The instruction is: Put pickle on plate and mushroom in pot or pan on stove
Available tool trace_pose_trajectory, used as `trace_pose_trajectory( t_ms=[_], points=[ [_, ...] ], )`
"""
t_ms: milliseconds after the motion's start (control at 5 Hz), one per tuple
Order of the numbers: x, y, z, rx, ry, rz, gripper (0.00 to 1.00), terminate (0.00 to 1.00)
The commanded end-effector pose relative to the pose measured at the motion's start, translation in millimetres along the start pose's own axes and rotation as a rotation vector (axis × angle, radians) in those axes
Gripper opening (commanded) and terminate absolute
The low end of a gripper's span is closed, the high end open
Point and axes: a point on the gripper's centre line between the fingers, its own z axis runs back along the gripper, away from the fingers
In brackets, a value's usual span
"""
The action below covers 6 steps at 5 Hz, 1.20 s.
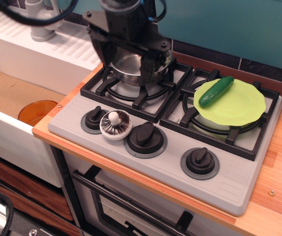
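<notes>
Two knobs point(92, 118) point(145, 133) flank the mushroom point(115, 124) closely.

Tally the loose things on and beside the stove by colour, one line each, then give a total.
Green: 2, the pickle and the plate
White: 1, the mushroom
Silver: 1, the pot
Orange: 1, the bowl
Total: 5

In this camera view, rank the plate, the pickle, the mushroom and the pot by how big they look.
1. Plate, largest.
2. Pot, probably about as wide, but the gripper hides much of it, so this is unsure.
3. Pickle.
4. Mushroom, close to the pickle; rounder, shorter.
</notes>
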Motion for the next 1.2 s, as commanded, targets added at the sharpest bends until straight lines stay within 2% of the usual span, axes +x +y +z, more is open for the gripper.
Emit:
trace_pose_trajectory(
  t_ms=[0, 600, 1000],
  points=[
    [-11.4, -0.4, -12.6, -0.009, -0.089, 0.054, 1.00, 0.00],
    [-37.6, -2.3, -45.3, -0.036, -0.156, 0.090, 1.00, 0.00],
    [-40.1, -2.5, -61.2, -0.038, -0.185, 0.094, 1.00, 0.00]
  ],
)
